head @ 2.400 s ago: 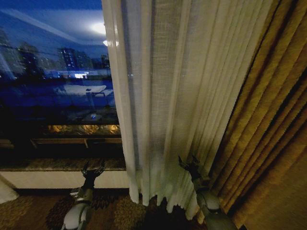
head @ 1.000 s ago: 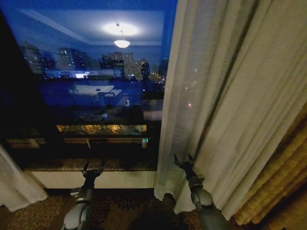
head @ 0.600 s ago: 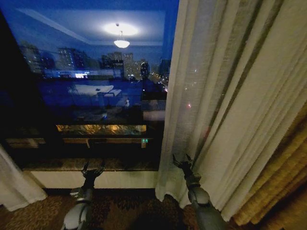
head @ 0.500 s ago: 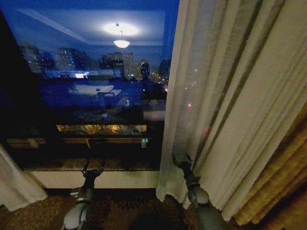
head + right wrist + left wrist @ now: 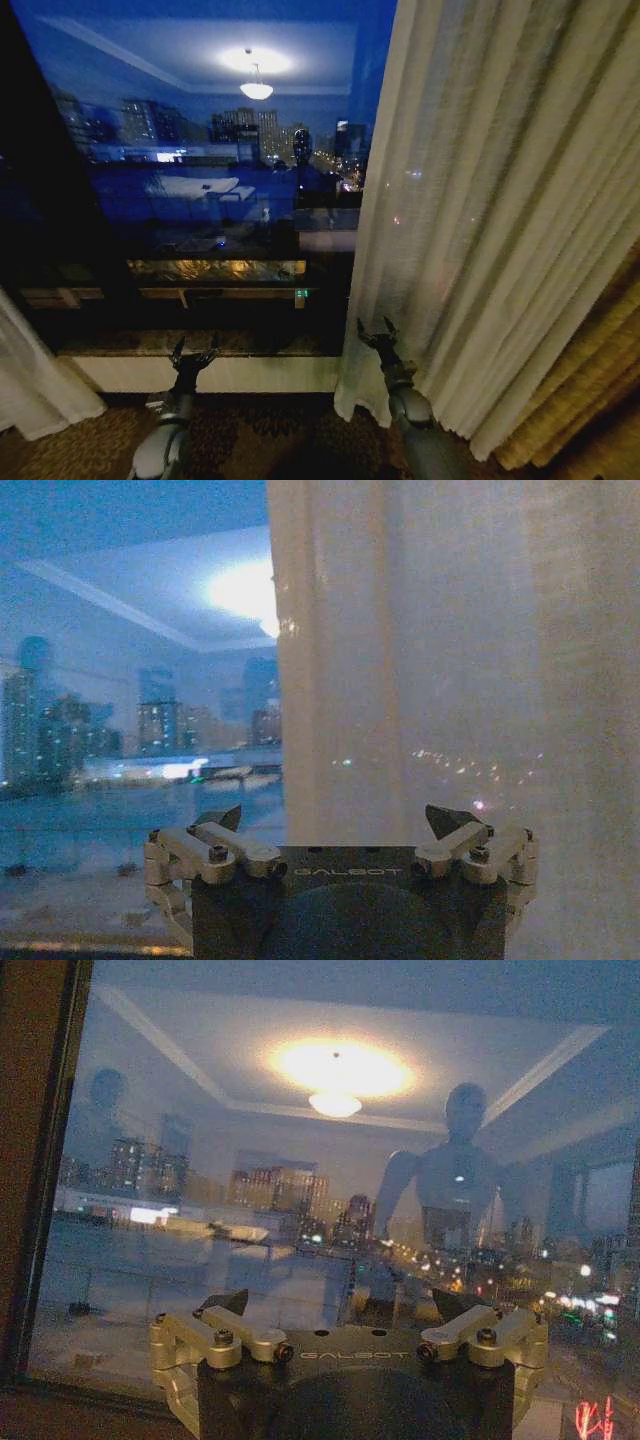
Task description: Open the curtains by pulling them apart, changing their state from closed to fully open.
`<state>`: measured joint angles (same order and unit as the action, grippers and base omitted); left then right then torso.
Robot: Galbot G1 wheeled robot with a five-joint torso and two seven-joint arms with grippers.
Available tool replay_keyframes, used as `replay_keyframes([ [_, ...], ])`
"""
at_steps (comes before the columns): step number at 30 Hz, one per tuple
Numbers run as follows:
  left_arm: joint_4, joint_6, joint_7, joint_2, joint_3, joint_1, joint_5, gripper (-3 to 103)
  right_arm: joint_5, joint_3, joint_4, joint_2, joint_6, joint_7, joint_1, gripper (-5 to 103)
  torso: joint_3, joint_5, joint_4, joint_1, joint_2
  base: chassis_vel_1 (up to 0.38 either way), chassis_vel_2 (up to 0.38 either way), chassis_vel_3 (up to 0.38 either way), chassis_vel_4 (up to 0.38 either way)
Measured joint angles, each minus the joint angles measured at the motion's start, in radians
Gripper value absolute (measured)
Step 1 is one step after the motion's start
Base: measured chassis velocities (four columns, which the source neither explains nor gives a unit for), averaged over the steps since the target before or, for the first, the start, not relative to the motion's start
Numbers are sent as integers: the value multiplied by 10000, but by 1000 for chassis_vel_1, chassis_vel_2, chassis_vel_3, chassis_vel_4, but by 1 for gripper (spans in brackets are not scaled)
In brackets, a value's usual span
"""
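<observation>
2 curtains [image 5: 500, 220] parted, 2 grippers low, right gripper [image 5: 374, 331] at curtain edge

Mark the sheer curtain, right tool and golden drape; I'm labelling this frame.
sheer curtain [image 5: 480, 200], head view, pleated middle.
right tool [image 5: 373, 331], head view, between its open fingertips.
golden drape [image 5: 585, 400], head view, lower folds.

Sheer woven cloth curtains [image 5: 480, 200]

Both arms reach forward from the lower edge of the head view. The left gripper [image 5: 193, 352] sits at lower left, fingers spread apart and holding nothing. The right gripper [image 5: 376, 331] sits lower centre-right, raised slightly higher, its fingers likewise spread wide and empty.
</observation>
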<state>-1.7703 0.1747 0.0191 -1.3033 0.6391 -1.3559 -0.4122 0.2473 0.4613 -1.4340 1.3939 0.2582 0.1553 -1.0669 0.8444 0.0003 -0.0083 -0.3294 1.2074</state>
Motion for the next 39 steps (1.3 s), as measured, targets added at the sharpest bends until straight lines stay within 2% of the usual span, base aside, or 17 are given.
replay_keyframes([
  [4, 0, 0, -1, 0, -1, 0, 0, 100, 67, -232, 216, 126, -50, -61, 219, 100, 0, -5, 1, 0, 0, 0, 0, 0, 0],
  [12, 0, 0, -2, 0, -1, 0, 0, 100, -357, -461, 926, 476, 97, -991, 939, 100, -2, -5, 4, 1, 1, -41, 90, 42, -88],
  [16, 0, 0, -2, 0, -1, 0, 0, 100, -646, -372, 1072, 444, -93, -1475, 1196, 100, 2, -4, 3, -10, -3, -45, 78, 51, -82],
  [22, 0, 0, -3, 0, -1, 0, 0, 100, -1040, -331, 1351, 232, -342, -1763, 1460, 100, -2, -2, 1, 2, 0, 0, 0, 0, 0],
  [30, 0, 0, -2, 0, -1, 0, 0, 100, -954, -305, 1612, 160, -382, -1867, 1801, 102, -1, -4, 3, 0, 2, 0, 0, 0, 0],
  [31, 0, 0, -2, 0, -1, 0, 0, 100, -851, -301, 1616, 160, -372, -1865, 1820, 93, 0, -3, 3, -1, 1, 0, 0, 0, 0],
  [32, 0, 0, -2, 0, -1, 0, 0, 100, -826, -297, 1618, 161, -367, -1863, 1821, 93, 0, -3, 3, -2, 1, 0, 0, 0, 0],
  [33, 0, 0, -2, 0, -1, 0, 0, 100, -802, -288, 1623, 166, -354, -1860, 1820, 83, -1, -3, 2, -1, 1, 0, 0, 0, 0],
  [35, 0, 0, -2, 0, -1, 0, 0, 100, -791, -283, 1623, 170, -345, -1859, 1820, 83, -1, -3, 2, -1, 1, 0, 0, 0, 0],
  [36, 0, 0, -3, 0, -1, 0, 0, 100, -777, -275, 1623, 173, -342, -1858, 1808, 72, -1, -3, 2, 0, 1, 0, 0, 0, 0],
  [38, 0, 0, -3, 0, -1, 0, 0, 100, -770, -273, 1616, 174, -339, -1853, 1786, 72, -1, -4, 2, 0, 2, 0, 0, 0, 0],
  [39, 0, 0, -3, 0, -1, 0, 0, 100, -763, -273, 1592, 169, -337, -1846, 1751, 61, -1, -3, 2, 0, 2, 0, 0, 0, 0],
])
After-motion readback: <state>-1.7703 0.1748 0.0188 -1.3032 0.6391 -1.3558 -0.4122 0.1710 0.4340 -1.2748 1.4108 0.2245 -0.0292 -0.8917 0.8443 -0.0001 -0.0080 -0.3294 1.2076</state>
